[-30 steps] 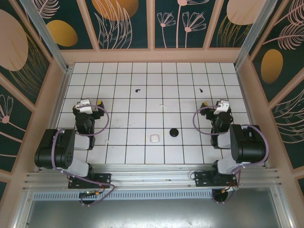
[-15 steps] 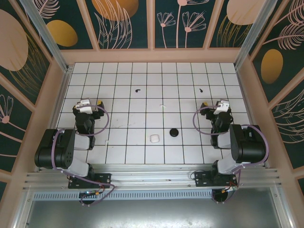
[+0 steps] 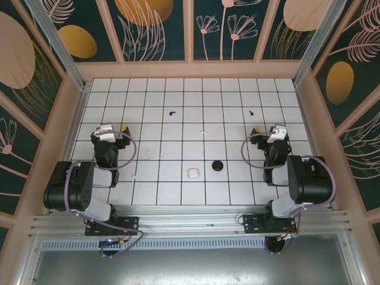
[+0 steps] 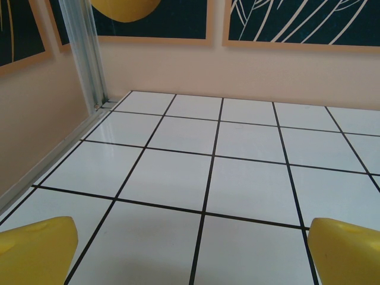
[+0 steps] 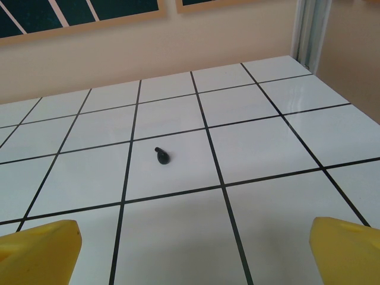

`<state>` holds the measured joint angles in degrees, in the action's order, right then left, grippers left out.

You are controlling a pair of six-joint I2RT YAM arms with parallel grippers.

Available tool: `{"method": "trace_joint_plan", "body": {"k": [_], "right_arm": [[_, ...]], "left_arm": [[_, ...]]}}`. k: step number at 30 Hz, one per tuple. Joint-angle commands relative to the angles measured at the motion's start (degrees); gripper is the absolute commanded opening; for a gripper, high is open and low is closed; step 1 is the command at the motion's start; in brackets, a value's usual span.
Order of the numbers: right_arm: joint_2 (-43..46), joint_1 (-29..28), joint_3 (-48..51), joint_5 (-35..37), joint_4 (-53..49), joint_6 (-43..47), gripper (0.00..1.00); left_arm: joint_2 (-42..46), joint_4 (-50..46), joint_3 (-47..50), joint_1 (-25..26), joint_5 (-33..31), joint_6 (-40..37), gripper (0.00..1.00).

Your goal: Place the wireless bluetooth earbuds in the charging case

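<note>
Both tools rest low over the table (image 3: 155,191), one at each side, and both have their fingers wide apart with nothing between them. In the right wrist view the yellow fingers (image 5: 41,246) stand at the two lower corners, and bare tiles lie between them.

The nearest piece is the right earbud (image 3: 252,113). It lies on the table just beyond the right tool (image 3: 274,132), on the far side and a little to the left of it. From the right tool (image 5: 193,249) it is almost straight ahead, only slightly left of the middle line (image 5: 161,155). Its long axis seems to run slanted: the thin stem points far and left, the thick end near and right. I think the tool needs a small turn of the wrist so that the fingers close across this axis.

The left earbud (image 3: 173,113) is well apart from the left tool (image 3: 110,130), far and clearly to the right of it. The white earbud (image 3: 203,133) lies between the arms, near the middle. The white case (image 3: 192,173) is nearer to us, beside a black disc (image 3: 217,165). So the right arm is the better one to begin.
</note>
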<state>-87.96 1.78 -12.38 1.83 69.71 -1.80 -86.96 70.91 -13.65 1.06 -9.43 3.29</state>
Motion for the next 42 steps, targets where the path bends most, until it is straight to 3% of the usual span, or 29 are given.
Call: {"method": "trace_joint_plan", "body": {"k": [1,8,11,17,22,24,28,30,37,42], "right_arm": [[-0.34,-0.22,-0.89,-0.69,2.0,0.57,0.99],[0.77,-0.45,-0.69,-0.09,1.65,0.55,0.99],[4.62,-0.86,-1.55,1.03,-3.12,0.61,0.99],[16.09,-1.45,-8.69,1.48,-31.16,-3.0,0.99],[21.83,-2.22,-18.62,1.78,-60.44,-13.35,0.99],[21.62,-3.89,-23.35,1.07,-72.26,-16.45,0.99],[20.35,-12.29,-28.47,0.8,-88.33,-20.92,0.98],[19.46,-18.73,-29.71,-0.6,-93.77,-24.55,0.98],[14.53,-44.95,-32.46,0.7,-97.66,-38.47,0.96],[5.89,-54.72,-37.13,-0.43,-96.99,-41.37,0.92]], "left_arm": [[-0.14,2.12,0.2,-0.18,0.23,1.1,0.98],[0.39,2.1,0.36,-0.2,-0.57,1.21,0.98],[4.75,-4.96,-1.71,-0.18,-1.82,1.93,0.99],[13.28,-33.43,-11.34,-0.23,-5.81,6.31,0.99],[19.15,-50.26,-14.99,-0.19,-2.17,12.05,0.99],[20.86,-56.93,-16.0,-0.18,2.05,15.57,0.99],[22.59,-66.45,-15.35,0.67,9.59,23.68,0.99],[23.34,-69.55,-13.92,3.93,11.36,26.59,0.98],[25.96,-73.78,-10.7,20.53,5.03,33.81,0.98],[23.91,-74.38,-12.45,23.36,4.09,32.95,0.98]]}}
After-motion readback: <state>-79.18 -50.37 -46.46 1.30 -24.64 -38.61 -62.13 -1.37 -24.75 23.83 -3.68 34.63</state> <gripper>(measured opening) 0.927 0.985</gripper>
